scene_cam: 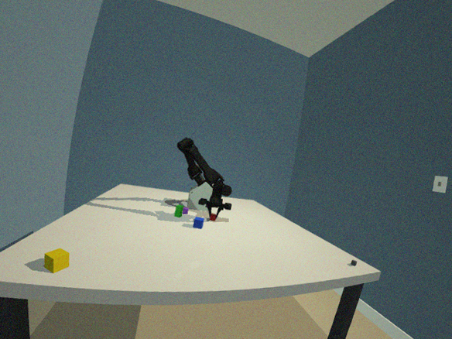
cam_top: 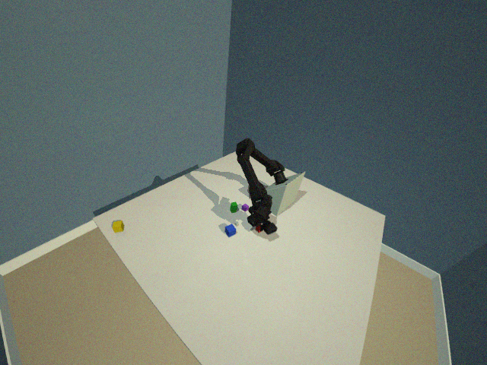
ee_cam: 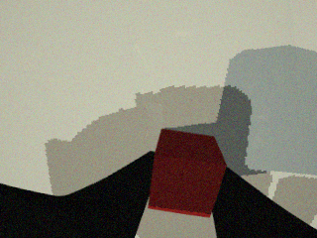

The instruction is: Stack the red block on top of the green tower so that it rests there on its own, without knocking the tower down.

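The red block (cam_top: 258, 228) (scene_cam: 212, 216) (ee_cam: 188, 159) rests on the white table (cam_top: 275, 294) (scene_cam: 244, 254), in front of the arm's base. My gripper (cam_top: 260, 227) (scene_cam: 214, 214) (ee_cam: 182, 163) is down at table level and shut on it, with one dark finger against each side in the wrist view. The green tower (cam_top: 233, 207) (scene_cam: 178, 210) stands upright a short way to the right of the gripper and farther back. It is out of the wrist view.
A purple block (cam_top: 245, 207) (scene_cam: 185, 210) sits right beside the green tower. A blue block (cam_top: 230, 230) (scene_cam: 198, 222) lies just right of the gripper. A yellow block (cam_top: 117, 226) (scene_cam: 56, 260) lies near the far right table edge. A grey wedge (cam_top: 288, 192) stands at the front of the arm's base.
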Robot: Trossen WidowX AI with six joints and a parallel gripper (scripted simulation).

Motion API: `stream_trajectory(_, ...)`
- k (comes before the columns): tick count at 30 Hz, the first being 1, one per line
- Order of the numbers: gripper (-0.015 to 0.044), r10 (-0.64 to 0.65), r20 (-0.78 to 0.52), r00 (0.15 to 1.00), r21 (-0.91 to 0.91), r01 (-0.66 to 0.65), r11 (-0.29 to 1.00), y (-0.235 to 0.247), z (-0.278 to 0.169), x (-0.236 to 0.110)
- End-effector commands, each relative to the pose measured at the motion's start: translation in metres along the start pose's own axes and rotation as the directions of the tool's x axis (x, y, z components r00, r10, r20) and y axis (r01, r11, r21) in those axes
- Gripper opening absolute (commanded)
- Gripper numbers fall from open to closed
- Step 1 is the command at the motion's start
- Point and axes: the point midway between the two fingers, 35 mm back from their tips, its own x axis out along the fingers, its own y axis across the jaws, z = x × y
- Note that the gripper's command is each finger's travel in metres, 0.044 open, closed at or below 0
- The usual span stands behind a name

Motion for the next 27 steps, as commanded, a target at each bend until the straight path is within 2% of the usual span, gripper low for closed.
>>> stream_trajectory(1,0.0105,-0.003,0.002,1.000,-0.004,0.003,1.000,0.000,0.000,0.000)
stream_trajectory(4,0.0085,-0.003,0.002,1.000,-0.004,0.003,1.000,0.000,0.000,0.000)
stream_trajectory(7,0.0006,-0.002,0.002,1.000,-0.004,0.002,1.000,0.000,0.000,-0.006)
stream_trajectory(8,0.0000,-0.001,0.002,1.000,-0.004,0.002,1.000,0.000,0.000,-0.010)
stream_trajectory(27,0.0000,0.004,0.001,1.000,-0.003,-0.004,1.000,0.002,0.000,-0.104)
